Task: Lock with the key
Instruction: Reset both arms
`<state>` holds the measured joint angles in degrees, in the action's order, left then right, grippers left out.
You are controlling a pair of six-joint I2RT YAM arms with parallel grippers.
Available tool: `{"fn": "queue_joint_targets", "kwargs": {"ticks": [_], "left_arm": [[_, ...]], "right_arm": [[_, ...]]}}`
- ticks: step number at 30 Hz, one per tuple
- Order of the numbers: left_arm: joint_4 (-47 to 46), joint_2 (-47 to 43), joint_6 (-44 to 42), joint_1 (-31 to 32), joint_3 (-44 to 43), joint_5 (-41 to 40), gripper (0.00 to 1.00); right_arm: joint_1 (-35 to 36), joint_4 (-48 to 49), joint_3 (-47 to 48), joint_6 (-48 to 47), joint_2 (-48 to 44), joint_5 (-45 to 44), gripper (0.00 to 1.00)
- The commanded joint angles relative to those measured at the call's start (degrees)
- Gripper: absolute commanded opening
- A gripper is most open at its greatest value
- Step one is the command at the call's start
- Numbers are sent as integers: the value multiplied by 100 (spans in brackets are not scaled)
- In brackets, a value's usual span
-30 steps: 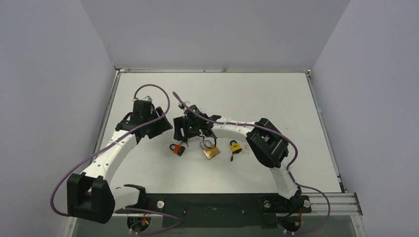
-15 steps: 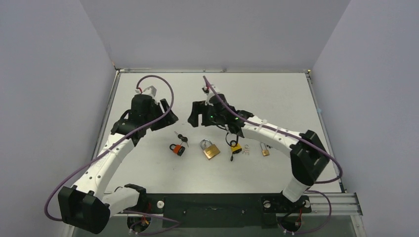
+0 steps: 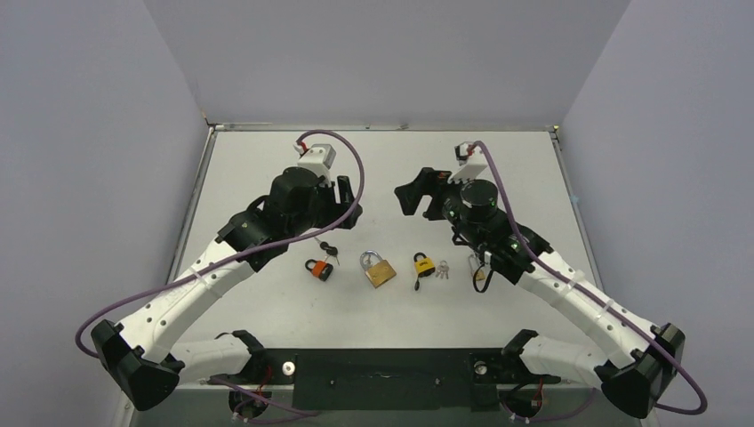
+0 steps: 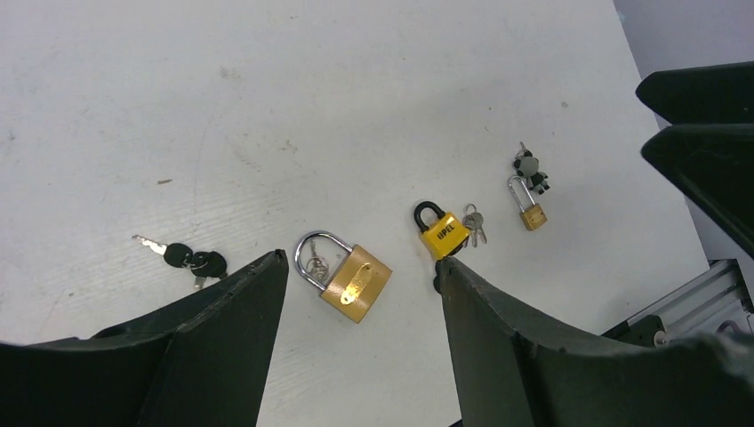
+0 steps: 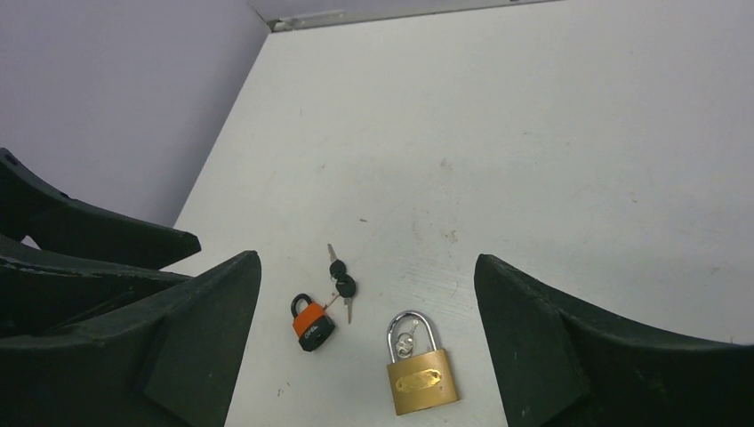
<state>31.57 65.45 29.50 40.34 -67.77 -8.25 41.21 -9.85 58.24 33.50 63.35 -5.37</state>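
Both grippers hang above the table (image 3: pixel 498 169), clear of everything on it. The left gripper (image 4: pixel 360 263) has its jaws wide apart and empty; in its wrist view the brass lock (image 4: pixel 356 285) lies flat between the two fingers, the yellow lock (image 4: pixel 442 233) sits just beside one fingertip, and the black keys (image 4: pixel 191 260) lie outside the other. The right gripper (image 5: pixel 366 261) is also spread and holds nothing; its view frames the orange lock (image 5: pixel 311 324) between the fingers, with the black keys just beside that lock. From above, the locks form a row across the table's middle: orange, brass, yellow, then a small lock (image 4: pixel 532 212) partly under the right arm. Silver keys (image 4: pixel 474 222) lie just beside the yellow lock.
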Motion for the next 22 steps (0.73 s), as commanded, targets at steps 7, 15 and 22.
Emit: {"fn": "queue_joint_targets", "kwargs": {"ticks": [7, 15, 22], "left_arm": [[12, 380, -311, 317, -691, -450, 61], [-138, 243, -449, 324, -507, -393, 62], [-215, 148, -521, 317, -408, -304, 62]], "right_arm": [[-64, -299, -374, 192, -990, -939, 87], [-69, -335, -242, 197, -896, -846, 87], [-67, -255, -218, 243, -841, -723, 87]]}}
